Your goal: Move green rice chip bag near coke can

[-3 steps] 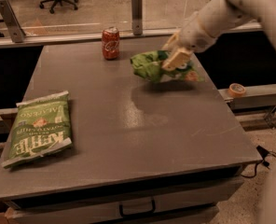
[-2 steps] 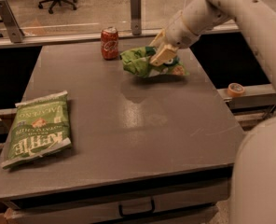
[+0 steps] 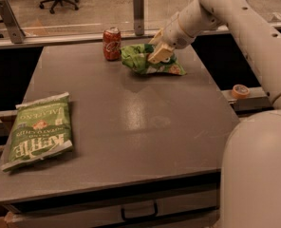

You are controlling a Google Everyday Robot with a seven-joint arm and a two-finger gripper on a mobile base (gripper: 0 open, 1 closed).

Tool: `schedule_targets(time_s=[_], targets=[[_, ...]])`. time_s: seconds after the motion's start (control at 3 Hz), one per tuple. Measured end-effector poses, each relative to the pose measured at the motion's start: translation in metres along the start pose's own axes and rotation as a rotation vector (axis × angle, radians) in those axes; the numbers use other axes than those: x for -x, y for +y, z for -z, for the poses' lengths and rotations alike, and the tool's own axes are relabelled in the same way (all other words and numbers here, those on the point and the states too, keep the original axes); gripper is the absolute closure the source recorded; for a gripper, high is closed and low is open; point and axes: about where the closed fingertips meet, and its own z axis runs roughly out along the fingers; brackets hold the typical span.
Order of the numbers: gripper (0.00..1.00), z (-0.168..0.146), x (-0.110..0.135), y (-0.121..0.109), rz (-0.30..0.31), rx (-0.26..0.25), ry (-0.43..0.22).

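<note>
The green rice chip bag (image 3: 143, 61) is crumpled at the back of the grey table (image 3: 126, 122), low over or on its surface. My gripper (image 3: 157, 56) is shut on its top, with the white arm reaching in from the upper right. The red coke can (image 3: 112, 43) stands upright just left of the bag, a small gap between them.
A flat green Kettle chip bag (image 3: 38, 129) lies at the table's left front. A roll of orange tape (image 3: 239, 90) sits on the ledge to the right. A metal post (image 3: 138, 13) stands behind the can. The robot's white body (image 3: 254, 175) fills the lower right.
The gripper has carried the green bag leftward and down toward the coke can. The can and the Kettle bag have not moved.
</note>
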Motion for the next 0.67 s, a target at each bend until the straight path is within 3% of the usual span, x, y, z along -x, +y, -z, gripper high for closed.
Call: schedule_targets(time_s=[0.67], targets=[[0.59,-0.014,0.011,-0.034,-0.034,-0.097,-0.036]])
